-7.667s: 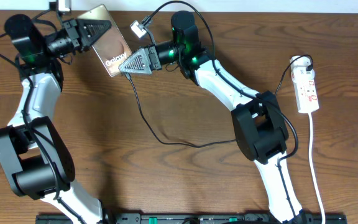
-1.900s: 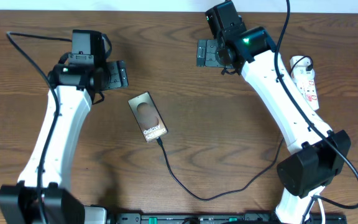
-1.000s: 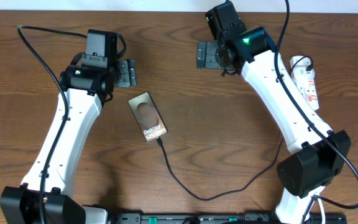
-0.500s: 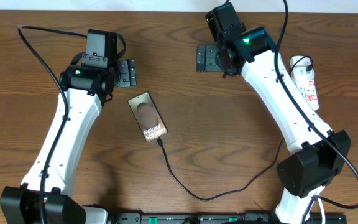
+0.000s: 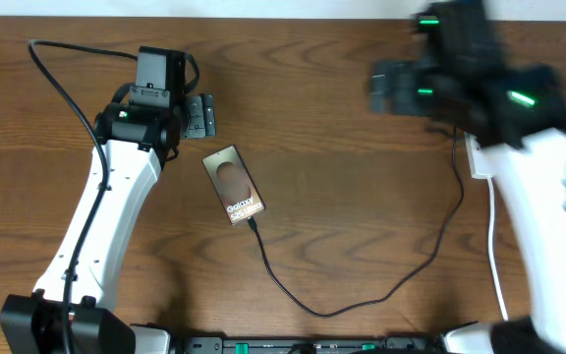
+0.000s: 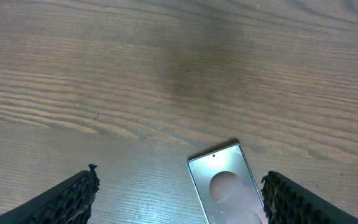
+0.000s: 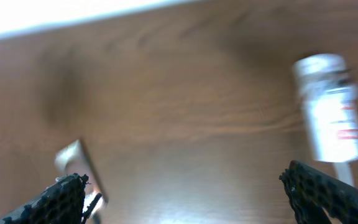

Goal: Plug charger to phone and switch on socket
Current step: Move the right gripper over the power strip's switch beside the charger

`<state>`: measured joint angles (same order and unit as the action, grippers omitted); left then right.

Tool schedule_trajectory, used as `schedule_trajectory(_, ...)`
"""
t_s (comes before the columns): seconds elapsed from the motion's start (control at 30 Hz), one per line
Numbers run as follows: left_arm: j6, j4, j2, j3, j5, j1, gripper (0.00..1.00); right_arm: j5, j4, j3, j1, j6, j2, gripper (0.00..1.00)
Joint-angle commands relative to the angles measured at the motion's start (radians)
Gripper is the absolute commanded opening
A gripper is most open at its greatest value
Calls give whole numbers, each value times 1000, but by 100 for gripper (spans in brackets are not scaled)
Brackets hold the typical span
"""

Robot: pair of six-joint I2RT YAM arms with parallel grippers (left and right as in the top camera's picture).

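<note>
The bronze-brown phone point(image 5: 234, 184) lies flat on the table, left of centre. The thin black charger point(image 5: 322, 312) meets its lower short edge, loops across the wood and rises towards the right. My left gripper point(image 5: 199, 116) hovers open just above-left of the phone. In the left wrist view the phone point(image 6: 225, 194) lies between the spread fingertips point(image 6: 61, 202), nearer the right one. My right gripper point(image 5: 389, 88) is blurred and open, left of the socket point(image 5: 479, 159), which my right arm mostly covers. The right wrist view shows the white socket point(image 7: 331, 115) at upper right and the phone point(image 7: 73, 158) at lower left.
The socket's white cord point(image 5: 494, 251) runs down the right side of the table towards the front edge. The left arm's black lead point(image 5: 57, 74) arcs over the back left corner. A dark rail point(image 5: 293, 344) lines the front edge.
My right arm has swung quickly to the right, towards the socket, and is motion-blurred. The left arm, phone and charger have stayed in place over the last second.
</note>
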<state>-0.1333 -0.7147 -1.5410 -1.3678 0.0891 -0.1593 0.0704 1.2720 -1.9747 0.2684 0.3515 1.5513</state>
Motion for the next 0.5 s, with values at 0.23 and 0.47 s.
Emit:
schedule_trajectory(0.23, 5, -3, 2, -10, 21, 1, 86, 189, 68, 35, -323, -24, 25, 99)
schedule_trajectory(0.47, 5, -3, 2, -10, 21, 1, 86, 152, 66, 95, -478, -24, 156, 99)
